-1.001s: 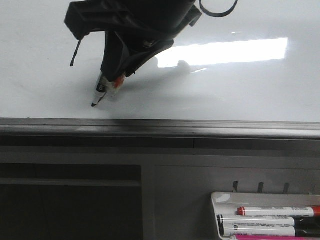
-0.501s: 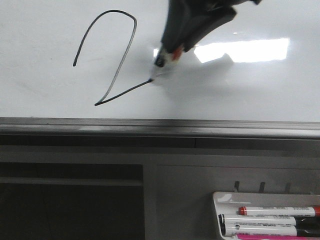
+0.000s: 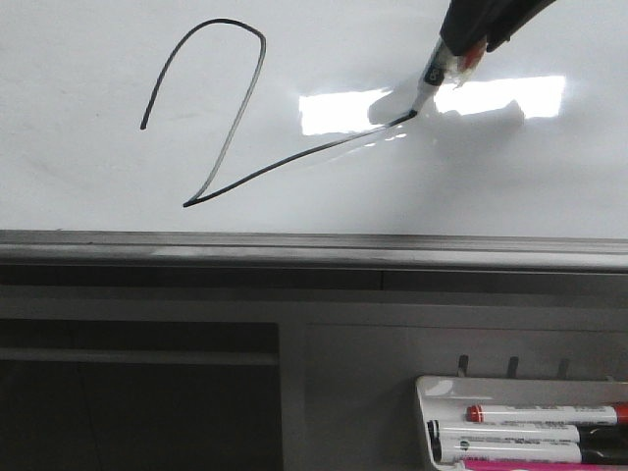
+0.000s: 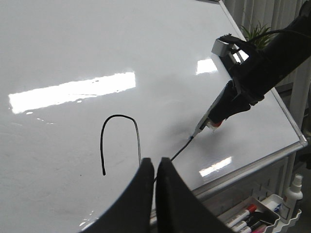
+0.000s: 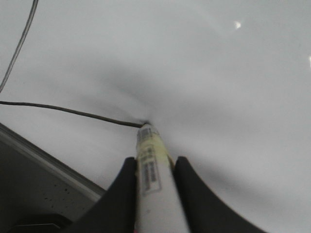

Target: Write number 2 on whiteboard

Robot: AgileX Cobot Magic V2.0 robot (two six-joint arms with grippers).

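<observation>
Right gripper [image 5: 154, 167] squeezing one marker [image 5: 151, 170], tip touching the number 2 [image 3: 221, 147] on one whiteboard [image 3: 98, 59]; left gripper [image 4: 155, 167] pinched nearly closed, holding nothing.

Glossy black tapered end effector [image 5: 154, 187] fingers

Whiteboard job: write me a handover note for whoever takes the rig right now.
Right gripper: shut on the marker, tip touching the whiteboard at the end of the tail.
Left gripper: shut, holding nothing, held back away from the board.
The number 2: arch, sharp lower corner and long slanted tail are all drawn, in black.
Spare markers lie in the tray below the board.
Left to do: probably only lift the marker off the board; the figure looks complete.
</observation>
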